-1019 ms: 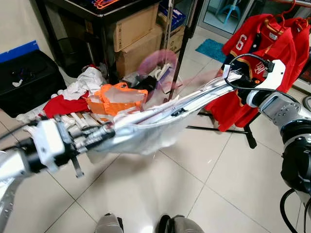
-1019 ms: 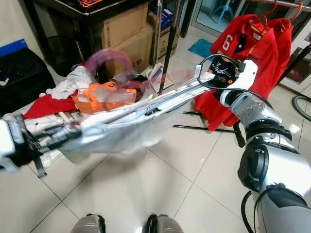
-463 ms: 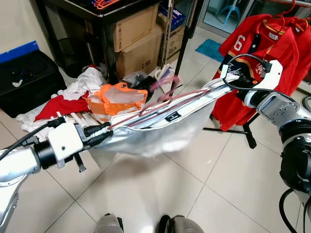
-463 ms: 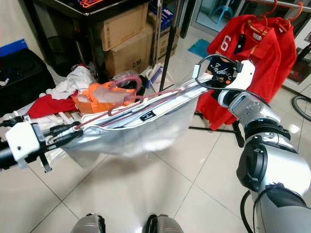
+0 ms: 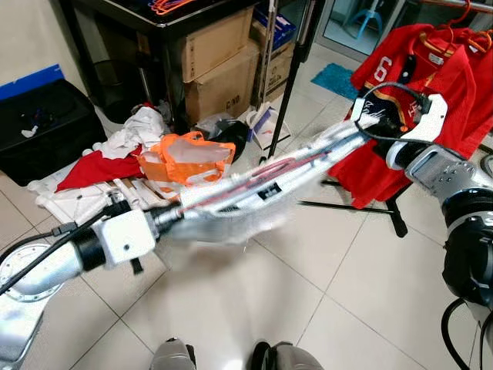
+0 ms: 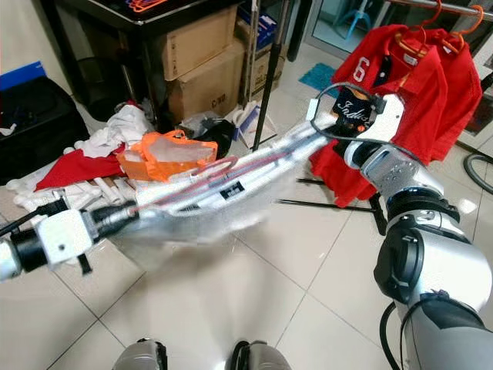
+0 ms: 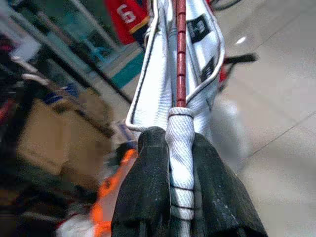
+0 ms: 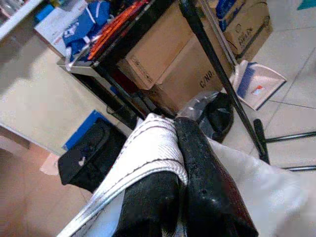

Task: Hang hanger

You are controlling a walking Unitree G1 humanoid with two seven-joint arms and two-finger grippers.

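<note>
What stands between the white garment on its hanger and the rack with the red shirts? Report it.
Nothing visible. Left claw and right claw are shut on the white garment, stretched over bare floor. The red hanger runs inside it. The red shirts hang just beyond the right claw.

A garment (image 5: pixel 254 196) on a hanger (image 7: pixel 180 59) stretched between the left gripper (image 7: pixel 180 197) and right gripper (image 8: pixel 177 163), before a clothes pile (image 5: pixel 131 146), jerseys (image 5: pixel 431 85) hanging rightward.
</note>
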